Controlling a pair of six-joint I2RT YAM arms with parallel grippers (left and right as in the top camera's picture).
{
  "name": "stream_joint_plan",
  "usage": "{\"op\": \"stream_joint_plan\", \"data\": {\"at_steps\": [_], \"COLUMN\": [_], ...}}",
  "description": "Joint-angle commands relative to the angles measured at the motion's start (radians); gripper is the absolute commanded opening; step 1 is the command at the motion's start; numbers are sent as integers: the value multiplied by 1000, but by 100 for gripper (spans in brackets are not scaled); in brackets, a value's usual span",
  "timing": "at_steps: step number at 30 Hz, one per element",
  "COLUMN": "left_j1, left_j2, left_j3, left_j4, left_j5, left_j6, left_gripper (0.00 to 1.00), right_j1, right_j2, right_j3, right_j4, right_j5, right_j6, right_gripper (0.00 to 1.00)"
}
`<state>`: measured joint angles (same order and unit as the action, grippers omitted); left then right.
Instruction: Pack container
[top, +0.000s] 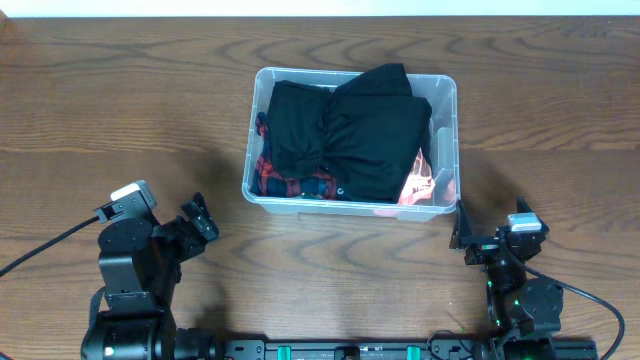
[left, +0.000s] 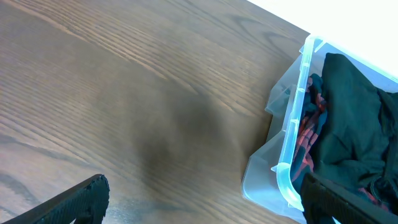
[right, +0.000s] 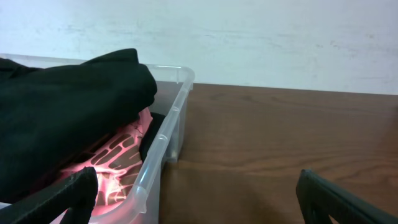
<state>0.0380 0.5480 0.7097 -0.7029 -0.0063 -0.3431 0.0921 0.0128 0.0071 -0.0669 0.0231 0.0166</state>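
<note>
The clear plastic container (top: 449, 110) stands at the table's middle, filled with clothes: a black garment (top: 350, 130) on top, a red plaid one (top: 290, 183) at its front left, a pink patterned one (top: 422, 186) at its front right. It also shows in the left wrist view (left: 292, 137) and the right wrist view (right: 163, 140). My left gripper (top: 200, 222) is open and empty, left of the container near the front edge. My right gripper (top: 465, 232) is open and empty, just off the container's front right corner.
The wooden table (top: 120, 110) surrounds the container. A pale wall (right: 249, 37) rises behind the table's far edge. A black cable trails from the left arm's wrist camera toward the table's left edge.
</note>
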Motion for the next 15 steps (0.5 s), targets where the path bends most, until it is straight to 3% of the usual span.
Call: {"op": "stream_joint_plan", "data": {"at_steps": [1, 9, 15], "left_j1": [-3, -7, -11], "left_j2": [1, -100, -314], "left_j3": [1, -27, -238], "left_j4": [0, -108, -39], "left_j5": [-2, -28, -65], "left_j6": [-6, -6, -3], "left_gripper": [98, 98, 98], "right_j1": [-14, -14, -14], "right_j2": [-4, -4, -4], "right_j3": [-2, -2, -2], "right_j4": [-4, -4, -4], "right_j5": [13, 13, 14], "right_j6": [-14, -14, -14], "right_gripper": [99, 99, 99]}}
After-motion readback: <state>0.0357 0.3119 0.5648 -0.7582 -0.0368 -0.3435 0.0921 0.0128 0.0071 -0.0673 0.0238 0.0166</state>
